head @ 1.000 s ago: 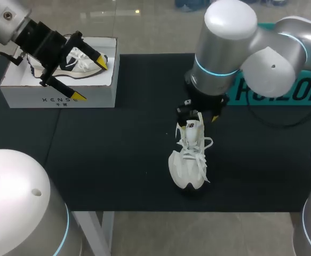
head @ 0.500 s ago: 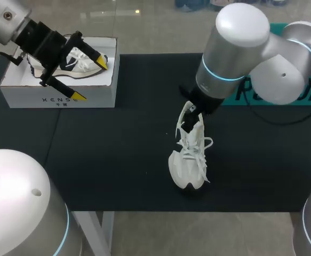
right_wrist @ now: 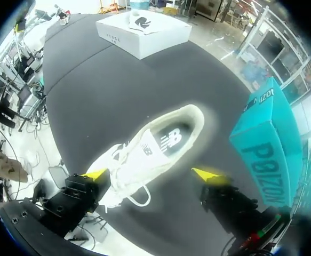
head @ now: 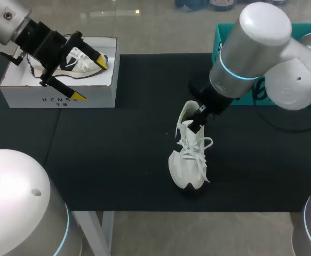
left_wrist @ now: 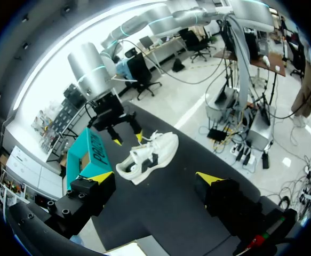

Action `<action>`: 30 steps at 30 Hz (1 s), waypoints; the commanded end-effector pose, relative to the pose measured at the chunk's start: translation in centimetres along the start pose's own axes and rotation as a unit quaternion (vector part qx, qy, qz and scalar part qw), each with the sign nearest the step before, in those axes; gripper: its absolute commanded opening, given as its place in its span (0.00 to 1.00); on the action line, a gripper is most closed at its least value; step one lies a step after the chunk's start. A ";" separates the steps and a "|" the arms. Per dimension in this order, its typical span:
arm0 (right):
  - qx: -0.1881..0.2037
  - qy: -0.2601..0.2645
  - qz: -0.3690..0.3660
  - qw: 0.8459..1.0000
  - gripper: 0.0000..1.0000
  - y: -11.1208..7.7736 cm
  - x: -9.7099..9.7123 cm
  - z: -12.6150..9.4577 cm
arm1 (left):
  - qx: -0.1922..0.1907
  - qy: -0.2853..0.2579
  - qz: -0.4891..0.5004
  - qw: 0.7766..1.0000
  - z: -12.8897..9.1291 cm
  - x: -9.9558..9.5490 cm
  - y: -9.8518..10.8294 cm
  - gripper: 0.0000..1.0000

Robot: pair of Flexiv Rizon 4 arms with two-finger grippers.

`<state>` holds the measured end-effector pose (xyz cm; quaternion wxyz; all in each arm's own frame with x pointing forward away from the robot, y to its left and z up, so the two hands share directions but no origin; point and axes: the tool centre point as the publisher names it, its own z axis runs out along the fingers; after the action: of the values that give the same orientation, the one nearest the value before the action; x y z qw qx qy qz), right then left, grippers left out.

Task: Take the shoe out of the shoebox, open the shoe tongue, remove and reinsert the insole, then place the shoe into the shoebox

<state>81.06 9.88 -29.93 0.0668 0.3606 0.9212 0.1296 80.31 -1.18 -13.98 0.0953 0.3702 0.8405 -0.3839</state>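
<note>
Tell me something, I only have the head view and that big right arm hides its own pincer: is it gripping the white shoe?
Observer: No. The right wrist view shows the right pincer open, its yellow tips wide apart with the white shoe ahead between them, neither touching it.
Visitor: Can you see inside the shoe?
Observer: Yes. That view looks straight into its opening: a dark insole lies flat inside, with a pale mark on it.

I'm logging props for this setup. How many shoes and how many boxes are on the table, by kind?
Shoes: 2, the loose shoe and the boxed shoe
Boxes: 2, the white box and the teal box
Total: 4
</note>
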 end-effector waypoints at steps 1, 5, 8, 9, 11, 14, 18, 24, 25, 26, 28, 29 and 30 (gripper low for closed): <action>0.000 0.001 0.000 1.000 1.00 0.0 0.0 0.1 | -0.002 0.002 0.000 1.000 0.0 0.0 0.0 1.00; 0.026 0.012 -0.090 0.996 1.00 0.8 -0.7 0.5 | -0.002 0.002 0.000 1.000 0.0 0.0 0.0 1.00; 0.031 0.016 -0.128 0.991 1.00 1.2 -1.5 0.7 | -0.002 0.002 0.000 1.000 0.0 0.0 0.0 1.00; 0.022 0.022 -0.128 0.991 1.00 1.3 -2.0 0.7 | -0.002 0.002 0.000 1.000 0.0 0.0 0.0 1.00; 0.014 0.038 -0.153 0.987 1.00 1.6 -2.3 0.7 | -0.002 0.002 0.000 1.000 0.0 0.0 0.0 1.00; 0.001 0.047 -0.167 0.985 1.00 2.3 -3.2 0.7 | -0.002 0.002 0.000 1.000 0.0 0.0 0.0 1.00; 0.003 0.046 -0.202 0.978 1.00 3.5 -4.1 0.9 | -0.002 0.002 0.000 1.000 0.0 0.0 0.0 1.00; 0.012 0.043 -0.241 0.970 1.00 4.7 -5.9 1.6 | -0.002 0.002 0.000 1.000 0.0 0.0 0.0 1.00; 0.019 0.037 -0.242 0.969 1.00 4.9 -6.2 1.8 | -0.002 0.002 0.000 1.000 0.0 0.0 0.0 1.00; 0.024 0.032 -0.241 0.970 1.00 5.0 -6.5 2.0 | -0.002 0.002 0.000 1.000 0.0 0.0 0.0 1.00; 0.023 0.032 -0.241 0.970 1.00 5.3 -6.7 2.3 | -0.002 0.002 0.000 1.000 0.0 0.0 0.0 1.00; 0.028 0.029 -0.244 0.969 1.00 5.4 -6.8 2.4 | -0.002 0.002 0.000 1.000 0.0 0.0 0.0 1.00; 0.029 0.028 -0.245 0.969 1.00 5.5 -6.8 2.6 | -0.002 0.002 0.000 1.000 0.0 0.0 0.0 1.00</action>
<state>89.31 8.69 -30.22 0.0658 0.1223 0.9849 0.1037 80.31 -1.18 -13.98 0.0953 0.3702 0.8405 -0.3839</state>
